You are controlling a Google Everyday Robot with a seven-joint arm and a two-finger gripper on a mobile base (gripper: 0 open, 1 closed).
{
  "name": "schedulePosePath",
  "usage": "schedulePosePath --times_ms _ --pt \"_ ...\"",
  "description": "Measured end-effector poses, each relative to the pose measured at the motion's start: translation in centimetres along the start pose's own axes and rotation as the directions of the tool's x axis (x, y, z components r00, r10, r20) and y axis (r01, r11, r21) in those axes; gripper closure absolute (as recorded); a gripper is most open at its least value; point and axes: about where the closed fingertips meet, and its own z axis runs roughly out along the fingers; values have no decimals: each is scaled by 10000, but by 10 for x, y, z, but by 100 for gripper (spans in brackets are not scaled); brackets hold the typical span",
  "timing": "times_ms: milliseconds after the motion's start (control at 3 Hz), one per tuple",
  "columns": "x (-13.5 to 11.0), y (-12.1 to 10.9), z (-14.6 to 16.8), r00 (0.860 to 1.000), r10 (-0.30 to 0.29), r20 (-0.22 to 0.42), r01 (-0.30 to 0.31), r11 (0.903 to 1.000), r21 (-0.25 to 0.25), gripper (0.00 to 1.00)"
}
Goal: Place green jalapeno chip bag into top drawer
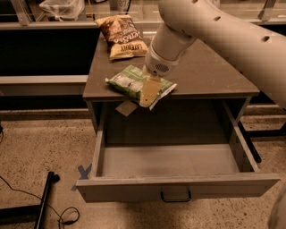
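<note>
The green jalapeno chip bag point(127, 82) lies flat at the front edge of the grey table top point(210, 76), its right corner sticking out over the edge. My gripper point(149, 92) points down on the bag's right half, touching or just above it. The white arm reaches in from the upper right. The top drawer point(134, 191) is pulled fully open below the table, its inside bare, with a small dark handle point(175, 196) at the centre of its front.
A brown-and-yellow chip bag point(123, 36) lies at the table's back left. A clear plastic bag point(62, 6) sits on the counter behind. A small tag point(127, 108) hangs under the table edge. A black stand leg and cable point(44, 201) lie on the floor at the left.
</note>
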Motion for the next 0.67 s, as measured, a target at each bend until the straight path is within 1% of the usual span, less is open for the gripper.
schedulePosePath --times_ms 333,667 --pt "3 -2 13 9999 147 -83 -148 9998 -112 50" --pt "-3 1 10 9999 21 157 -20 9999 -108 73"
